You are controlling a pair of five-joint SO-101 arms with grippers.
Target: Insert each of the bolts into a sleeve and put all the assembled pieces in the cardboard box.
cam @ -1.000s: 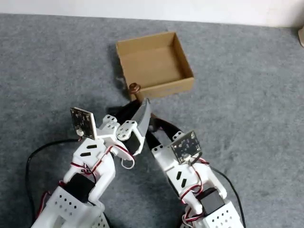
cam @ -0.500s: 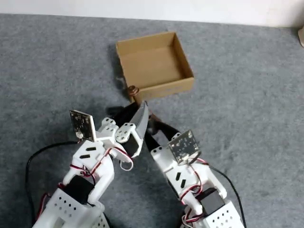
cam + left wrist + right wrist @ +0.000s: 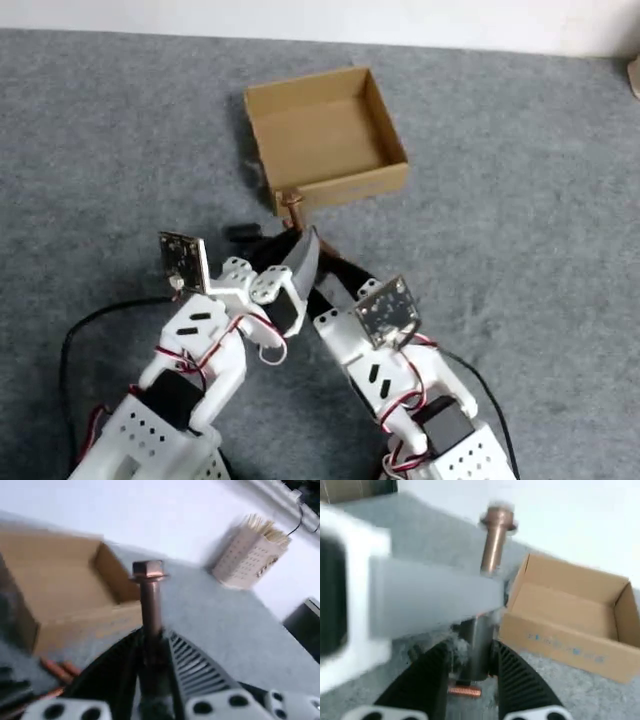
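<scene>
Above the grey carpet, just in front of the open brown cardboard box, the left gripper pinches the copper hex-head bolt and the right gripper squeezes the dark metal sleeve, so I'd keep both lined up and slide slowly, no twisting.

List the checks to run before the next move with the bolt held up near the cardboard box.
1. Left gripper shut on the copper-coloured hex-head bolt: ok.
2. Right gripper closed around the grey cylindrical sleeve: ok.
3. Bolt seated in the sleeve: cannot tell; the left gripper's fingers hide the joint.
4. Open brown cardboard box has free room inside: ok, nothing lies in it.
5. Every bolt sleeved: not ok; loose copper-coloured threaded pieces lie on the grey carpet by the box.
</scene>
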